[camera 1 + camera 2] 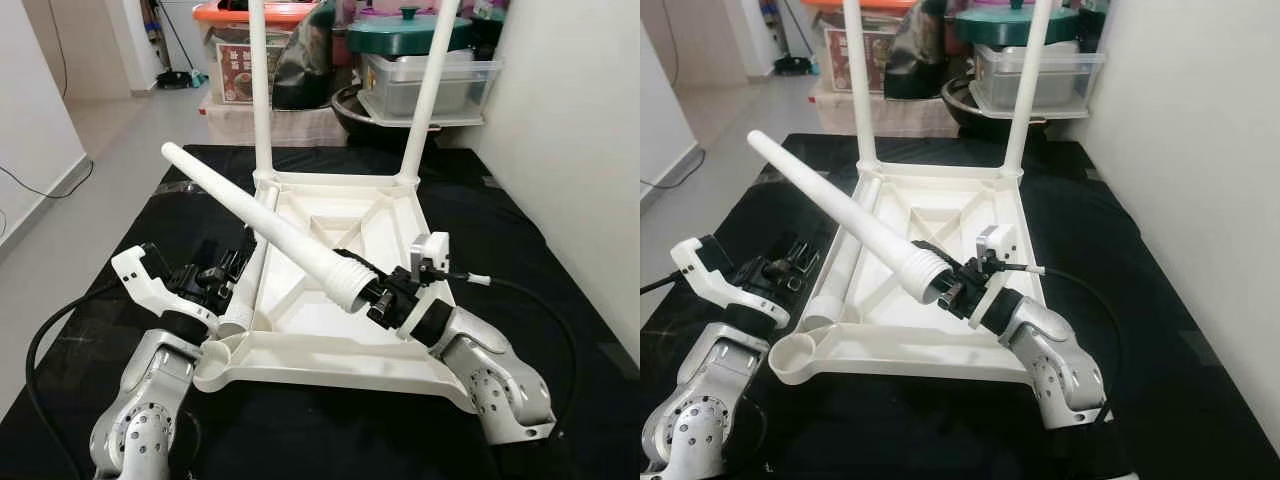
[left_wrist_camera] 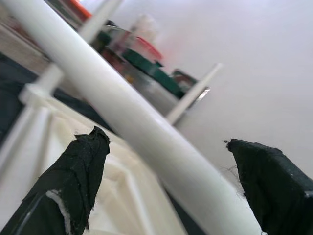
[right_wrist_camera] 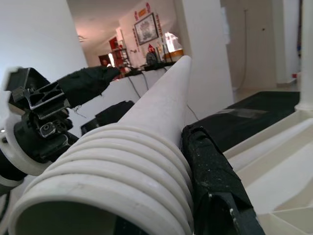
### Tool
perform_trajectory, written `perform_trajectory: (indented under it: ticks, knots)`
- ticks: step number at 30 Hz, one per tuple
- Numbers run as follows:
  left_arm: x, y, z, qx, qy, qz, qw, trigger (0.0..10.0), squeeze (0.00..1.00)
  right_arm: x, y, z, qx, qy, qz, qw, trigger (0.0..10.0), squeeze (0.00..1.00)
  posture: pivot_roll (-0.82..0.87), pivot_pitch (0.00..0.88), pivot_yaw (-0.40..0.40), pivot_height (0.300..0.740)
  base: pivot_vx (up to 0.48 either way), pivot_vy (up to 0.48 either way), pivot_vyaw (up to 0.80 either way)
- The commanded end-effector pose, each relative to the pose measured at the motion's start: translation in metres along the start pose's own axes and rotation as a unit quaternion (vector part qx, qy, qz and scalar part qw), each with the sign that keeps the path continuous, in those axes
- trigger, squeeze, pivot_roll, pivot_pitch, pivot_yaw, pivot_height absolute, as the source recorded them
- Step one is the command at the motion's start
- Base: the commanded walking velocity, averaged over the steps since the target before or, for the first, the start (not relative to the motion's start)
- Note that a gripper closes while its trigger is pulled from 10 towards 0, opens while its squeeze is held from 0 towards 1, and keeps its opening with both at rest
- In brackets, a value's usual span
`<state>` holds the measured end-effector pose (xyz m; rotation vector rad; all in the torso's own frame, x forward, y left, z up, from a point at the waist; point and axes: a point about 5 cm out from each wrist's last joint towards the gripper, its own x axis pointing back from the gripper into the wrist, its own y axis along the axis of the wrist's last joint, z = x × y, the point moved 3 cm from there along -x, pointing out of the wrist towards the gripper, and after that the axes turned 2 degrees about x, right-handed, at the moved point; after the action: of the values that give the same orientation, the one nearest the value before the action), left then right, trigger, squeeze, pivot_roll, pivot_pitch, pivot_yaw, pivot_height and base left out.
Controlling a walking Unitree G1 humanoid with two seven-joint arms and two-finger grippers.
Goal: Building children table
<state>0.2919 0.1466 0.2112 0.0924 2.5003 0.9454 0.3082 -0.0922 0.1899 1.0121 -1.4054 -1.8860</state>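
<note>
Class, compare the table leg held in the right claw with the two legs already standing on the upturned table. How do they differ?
The held leg is loose, tilted, its threaded end gripped by the right claw; the fitted legs stand upright, screwed into the tabletop. All are white and tapered.

A black cloth [image 1: 560,300] covers the work table across the middle of the head view. At twelve o'clock, along its far edge, household clutter stands in a row: a box with an orange lid [image 1: 250,14] at about eleven, a dark bag [image 1: 305,60] beside it, then a teal pot lid [image 1: 408,30] resting above a clear plastic container [image 1: 425,85] at one o'clock. A dark round pan [image 1: 352,108] sits just before the container. A white wall [image 1: 570,120] rises at three o'clock. At nine o'clock lies pale tiled floor [image 1: 90,190], with a thin black cable [image 1: 40,190] along the skirting.
</note>
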Motion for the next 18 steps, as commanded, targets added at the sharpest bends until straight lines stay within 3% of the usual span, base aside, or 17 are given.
perform_trajectory:
  ticks: [1, 4, 9, 12, 18]
  knots:
    - [0.001, 0.000, -0.002, 0.017, -0.008, 0.001, 1.000, 10.0, 0.00, -0.002, 0.005, 0.003, -0.007, 0.014, -0.012, 1.000, 0.0, 0.00, 0.06, 0.000, -0.027, 0.740, 0.000, 0.000, 0.00]
    - [0.002, 0.004, -0.002, 0.058, -0.019, -0.003, 0.998, 10.0, 0.00, -0.002, 0.003, 0.011, -0.050, 0.049, -0.018, 0.997, 0.0, 0.00, 0.06, 0.000, -0.028, 0.740, 0.000, 0.000, 0.00]
    - [0.002, 0.008, 0.001, 0.080, -0.016, -0.008, 0.997, 10.0, 0.00, 0.001, 0.003, 0.014, -0.074, 0.066, -0.023, 0.995, 0.0, 0.00, 0.07, 0.000, -0.031, 0.740, 0.000, 0.000, 0.00]
    - [0.005, 0.013, 0.014, 0.116, 0.012, -0.015, 0.993, 10.0, 0.00, 0.007, 0.006, 0.020, -0.117, 0.096, -0.039, 0.988, 0.0, 0.00, 0.06, 0.000, -0.031, 0.740, 0.000, 0.000, 0.00]
    - [0.003, 0.027, 0.025, 0.151, 0.041, -0.043, 0.987, 10.0, 0.00, 0.021, 0.002, 0.029, -0.145, 0.142, -0.024, 0.979, 0.0, 0.00, 0.06, 0.000, -0.030, 0.740, 0.000, 0.000, 0.00]
